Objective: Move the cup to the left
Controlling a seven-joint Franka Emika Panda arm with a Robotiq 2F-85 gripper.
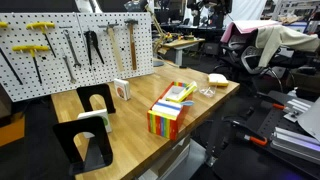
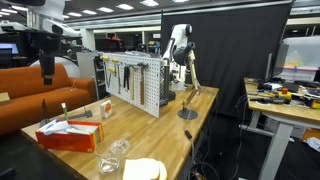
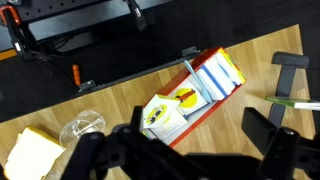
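The cup (image 3: 82, 128) is small, clear and faint. It stands on the wooden table between the rainbow-striped box (image 3: 190, 95) and a pale yellow block (image 3: 35, 155). It also shows in both exterior views (image 1: 205, 91) (image 2: 117, 150). My gripper (image 3: 185, 150) is open and empty, high above the table. In the wrist view its dark fingers frame the near end of the box, and the cup lies to their left. The arm (image 2: 181, 45) stands beside the table.
A pegboard with tools (image 1: 75, 45) stands along the table's back. A white box with an orange face (image 1: 122, 92) and black bookends (image 1: 95, 100) (image 1: 85, 145) stand near it. The table edge (image 3: 120, 75) runs just beyond the box.
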